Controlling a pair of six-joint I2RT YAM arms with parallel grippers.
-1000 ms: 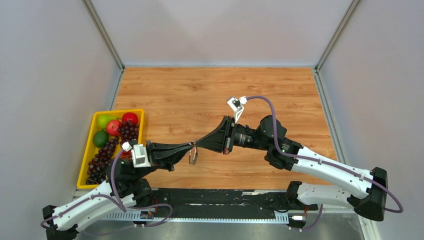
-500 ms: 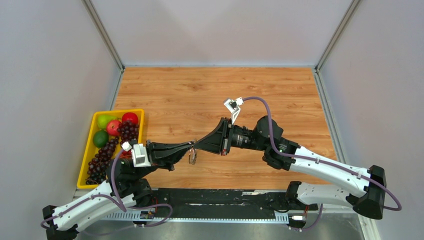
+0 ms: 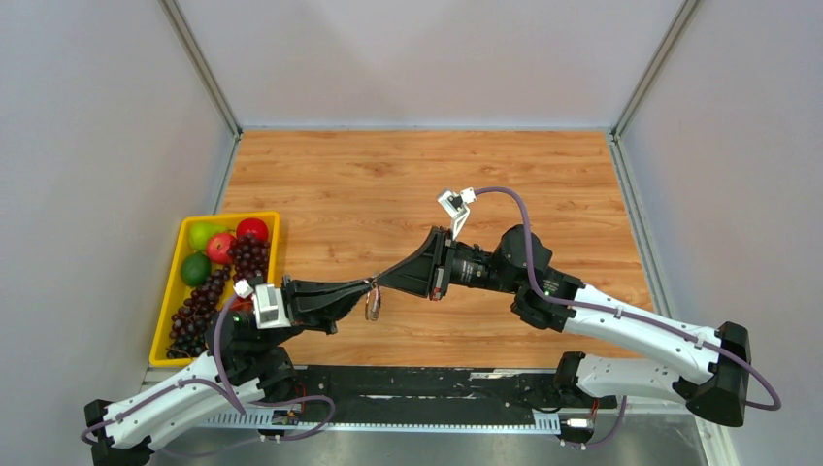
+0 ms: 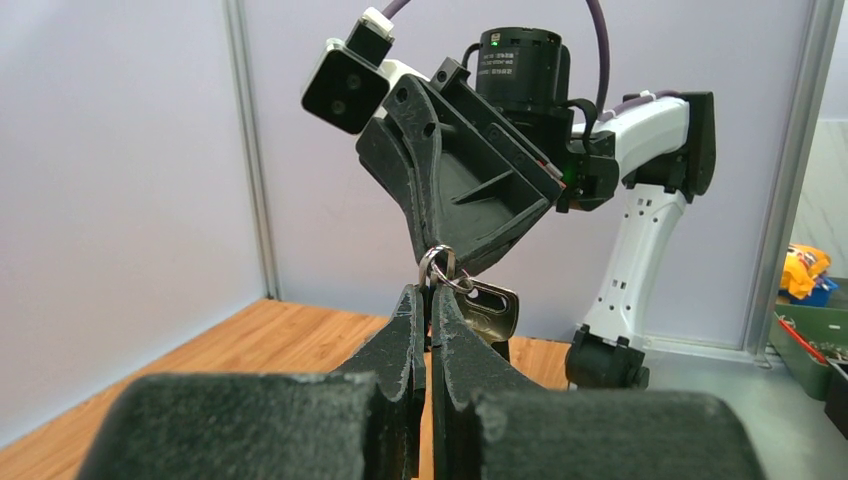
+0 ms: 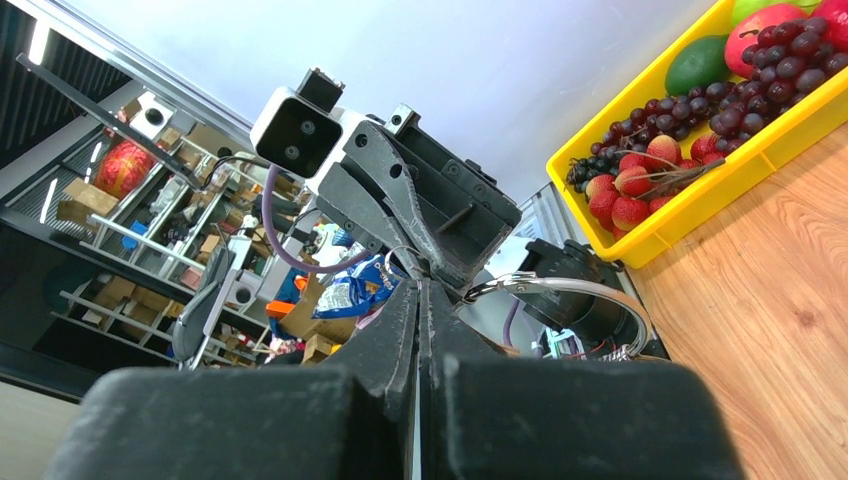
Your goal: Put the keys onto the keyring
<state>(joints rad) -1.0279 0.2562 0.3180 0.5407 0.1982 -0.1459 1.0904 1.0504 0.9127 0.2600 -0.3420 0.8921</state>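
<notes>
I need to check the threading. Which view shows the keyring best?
Left wrist: the keyring stands sharp against the plain wall, a key hanging from it. Right wrist shows its wire arc over clutter; the top view only a tiny glint.

thin silver keyring (image 4: 436, 264) raised in mid-air, a silver key (image 4: 492, 309) hanging tilted beneath it

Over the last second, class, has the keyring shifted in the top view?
No. The keyring hangs at the same spot right of the yellow tray, where the tips of the left gripper and right gripper meet.
</notes>
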